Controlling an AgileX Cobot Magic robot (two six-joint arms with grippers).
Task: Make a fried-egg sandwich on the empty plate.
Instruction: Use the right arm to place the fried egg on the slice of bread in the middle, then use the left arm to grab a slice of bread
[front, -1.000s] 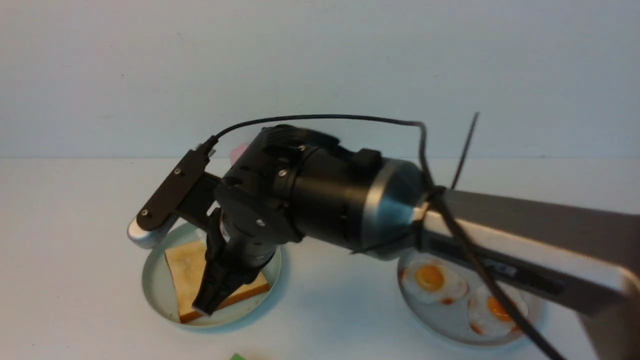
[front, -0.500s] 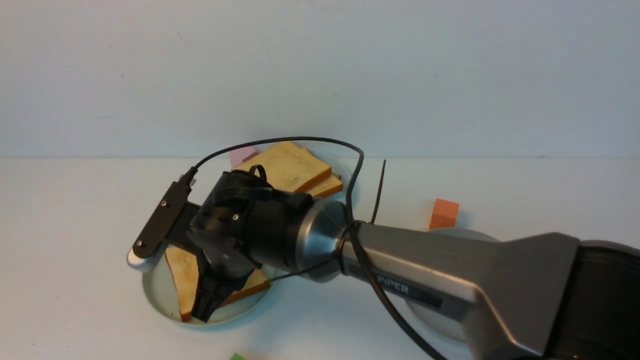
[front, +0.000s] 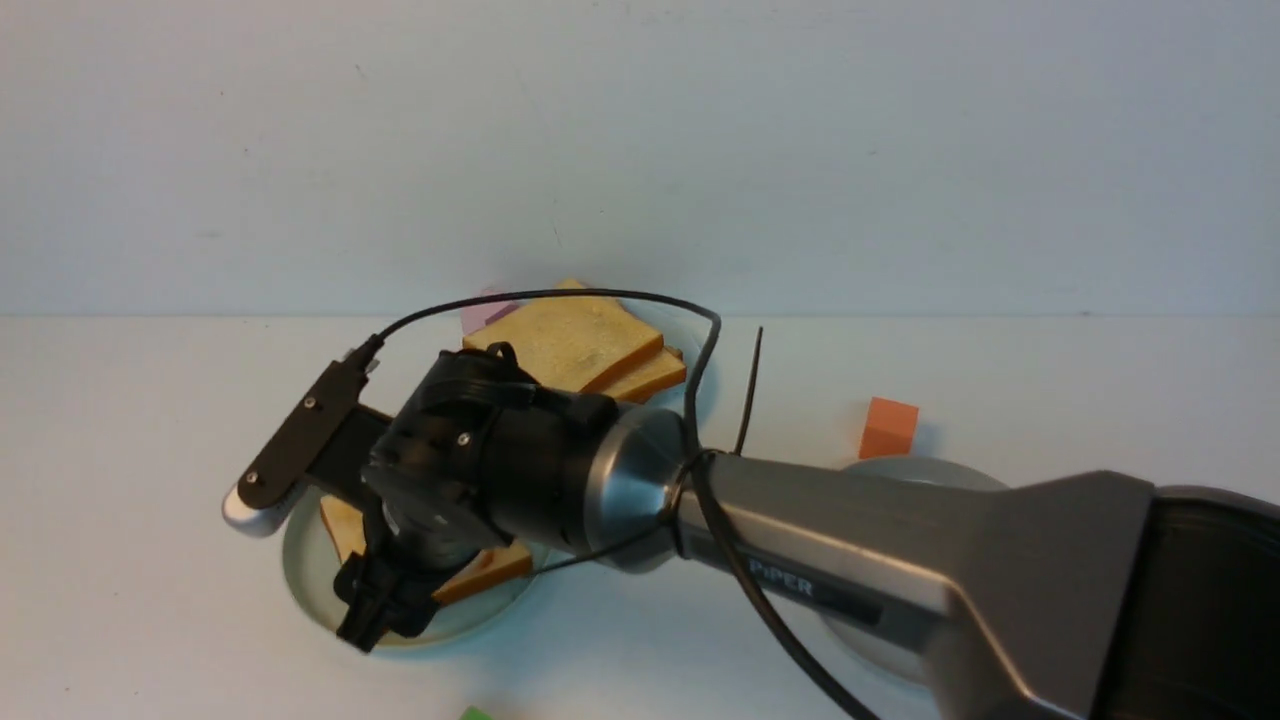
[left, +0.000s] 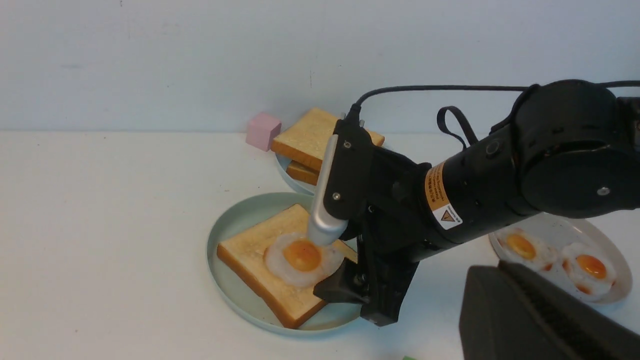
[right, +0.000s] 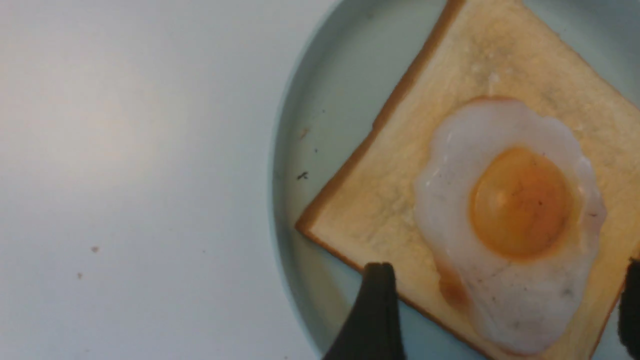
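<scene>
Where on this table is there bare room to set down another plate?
Widest bare white tabletop lies left of the round mint-green plate. A smaller patch sits behind and right of the small orange cube. Crowded: the middle, where the right arm spans between that plate and the greyish speckled egg plate.

A plain white table (front: 120, 450) runs back to a pale wall; three plates sit directly on it. The mint-green plate (left: 235, 220) lies nearest, left of the middle; the smaller pale-blue plate (left: 287, 175) is just behind it; the greyish plate (left: 595, 235) lies well apart to the right. A pink cube (left: 263, 131) stands just beside the pale-blue plate, by the wall; an orange cube (front: 889, 427) stands just behind the greyish plate; a green scrap (front: 476, 714) shows at the near edge.
</scene>
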